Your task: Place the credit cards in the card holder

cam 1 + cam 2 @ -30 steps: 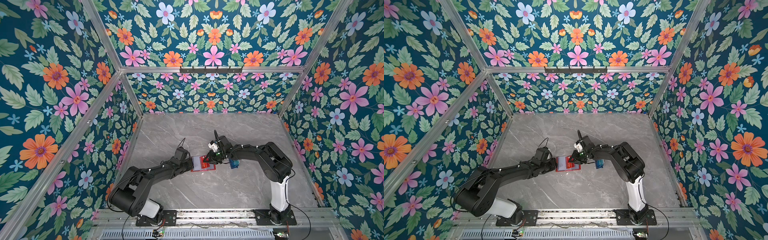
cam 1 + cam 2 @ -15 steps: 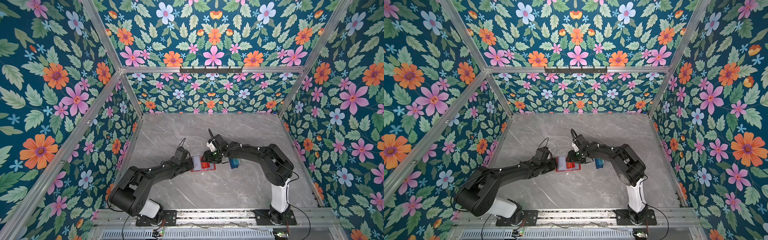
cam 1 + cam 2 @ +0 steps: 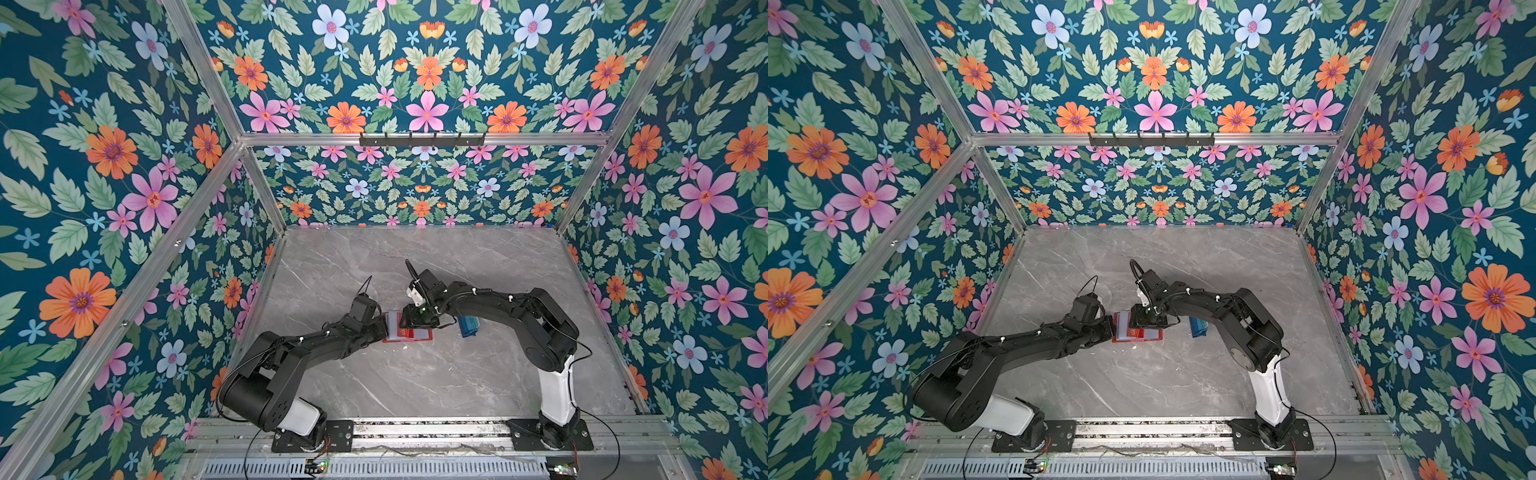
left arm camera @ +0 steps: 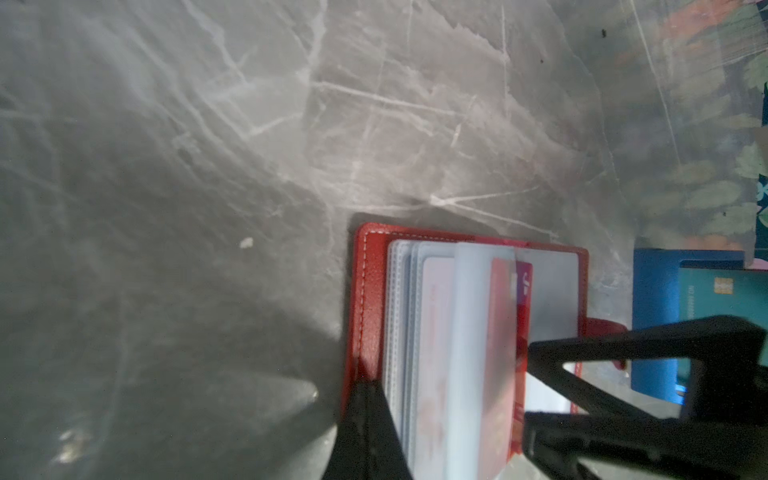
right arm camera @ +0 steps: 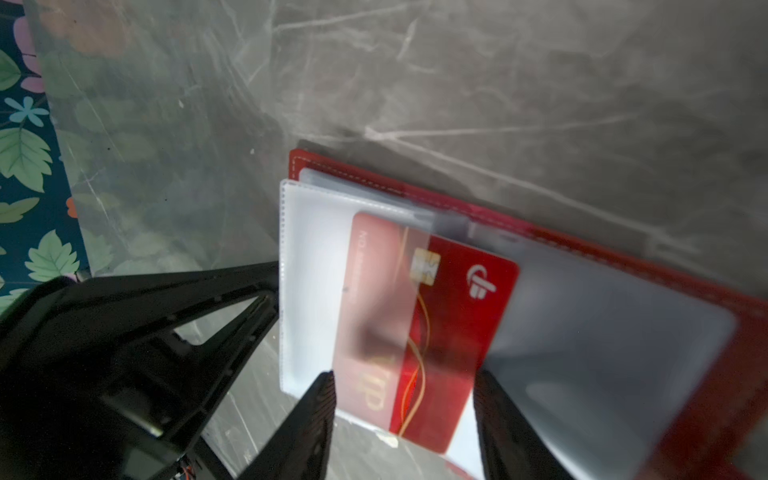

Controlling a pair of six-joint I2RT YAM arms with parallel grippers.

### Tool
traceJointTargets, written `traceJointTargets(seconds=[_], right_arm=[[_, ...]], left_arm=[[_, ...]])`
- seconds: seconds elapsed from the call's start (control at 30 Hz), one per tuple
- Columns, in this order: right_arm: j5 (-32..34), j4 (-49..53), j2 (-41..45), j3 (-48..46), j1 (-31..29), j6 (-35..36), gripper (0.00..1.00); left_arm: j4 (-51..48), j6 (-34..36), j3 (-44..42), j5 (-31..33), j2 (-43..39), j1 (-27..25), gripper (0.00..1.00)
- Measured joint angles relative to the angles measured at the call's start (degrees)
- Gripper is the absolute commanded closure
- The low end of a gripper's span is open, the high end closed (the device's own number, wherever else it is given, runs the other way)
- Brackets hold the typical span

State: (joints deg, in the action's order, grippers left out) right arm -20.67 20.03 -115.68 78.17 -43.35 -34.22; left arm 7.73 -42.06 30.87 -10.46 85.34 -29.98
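Observation:
The card holder [image 3: 409, 336] [image 3: 1138, 335] lies open on the grey table, a red wallet with pale clear sleeves [image 5: 316, 291] fanned up. My left gripper [image 3: 384, 328] [image 4: 365, 415] is shut on the edge of its red cover [image 4: 365, 299]. A red credit card [image 5: 457, 316] [image 4: 524, 291] sits about halfway inside one sleeve. My right gripper [image 3: 412, 321] [image 5: 405, 415] is open, and its fingers [image 5: 309, 419] flank the card's outer end. A dark blue-green credit card [image 4: 715, 295] lies in the blue tray.
The small blue tray [image 3: 468, 326] [image 3: 1198, 326] [image 4: 652, 316] stands just right of the card holder, under the right arm. Floral walls close in the table on three sides. A metal rail [image 3: 415, 432] runs along the front edge.
The right gripper has shifted a little left over the card holder and its jaws have spread wider. The left gripper and the card holder have stayed where they were.

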Motion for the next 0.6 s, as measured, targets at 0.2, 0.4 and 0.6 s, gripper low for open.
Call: traceJointTargets(seconds=[0.2, 0.4, 0.6], right_arm=[[-0.35, 1.14, -0.09, 0.87, -0.04, 0.33, 0.46], [-0.94, 1.27, -0.17, 1.62, -0.09, 1.20, 0.47], [-1.66, 1.22, -1.16, 2.56, -0.09, 1.42, 0.49]], left_arm=[[0.22, 0.00, -0.15, 0.02, -0.04, -0.07, 1.00], [0.39, 0.00, -0.26, 0.04, -0.09, -0.07, 1.00], [0.39, 0.00, -0.26, 0.09, -0.09, -0.11, 1.00]])
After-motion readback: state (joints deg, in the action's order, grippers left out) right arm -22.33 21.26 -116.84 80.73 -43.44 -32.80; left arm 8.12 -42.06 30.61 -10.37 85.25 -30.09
